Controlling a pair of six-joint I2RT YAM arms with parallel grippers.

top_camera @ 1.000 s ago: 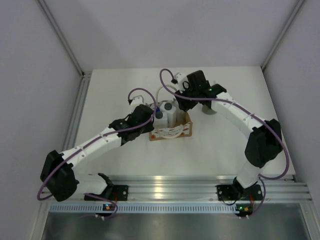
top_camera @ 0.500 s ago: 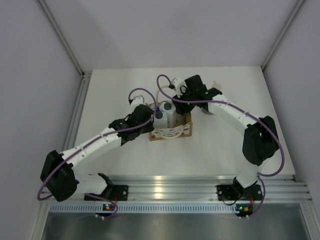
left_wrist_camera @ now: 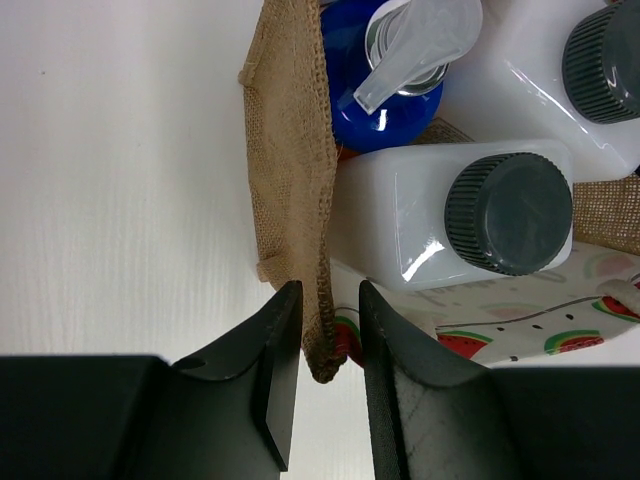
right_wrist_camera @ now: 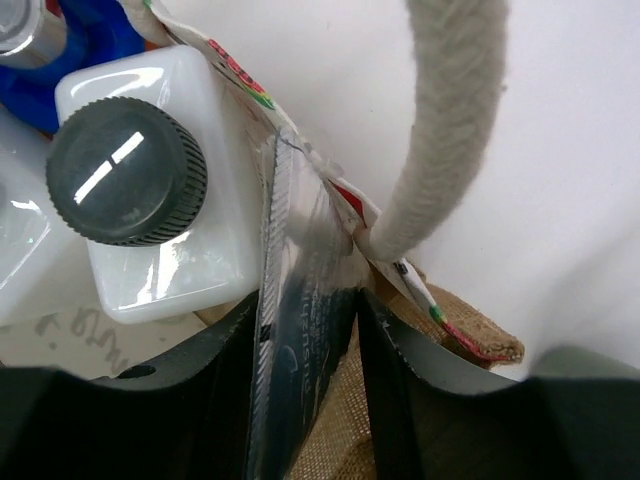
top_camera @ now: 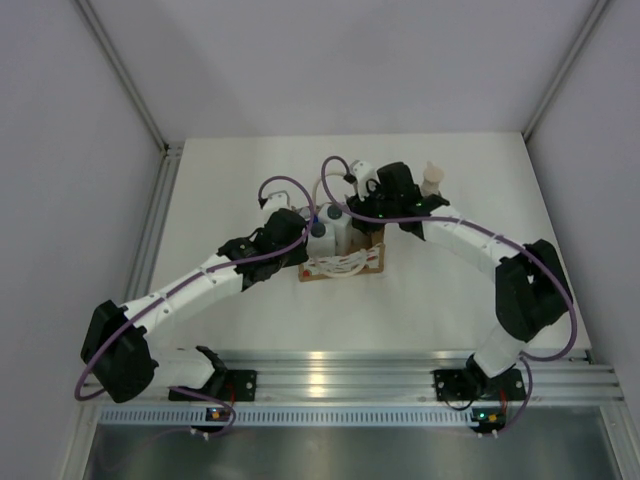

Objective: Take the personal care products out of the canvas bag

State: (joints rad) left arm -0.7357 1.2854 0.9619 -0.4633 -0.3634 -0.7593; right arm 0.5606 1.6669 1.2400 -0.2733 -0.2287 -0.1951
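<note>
The left gripper (left_wrist_camera: 328,295) pinches the burlap side of the floppy canvas bag (left_wrist_camera: 290,150), and the right gripper (right_wrist_camera: 308,305) has its jaws around a shiny packet inside it by a handle (right_wrist_camera: 440,120). Inside stand rigid, slick-looking white bottles (left_wrist_camera: 420,215) — their ribbed caps (left_wrist_camera: 508,212) likely offer the surest hold.

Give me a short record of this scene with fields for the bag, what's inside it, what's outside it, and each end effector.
bag: bag upright mid-table, open on top
inside: white bottle with dark cap, second white bottle, blue-topped pump bottle
outside: beige-topped bottle standing on the table, right of and behind the bag
left end effector: shut on the bag's burlap side edge
right end effector: around a shiny packet inside the bag, beside the handle
</note>
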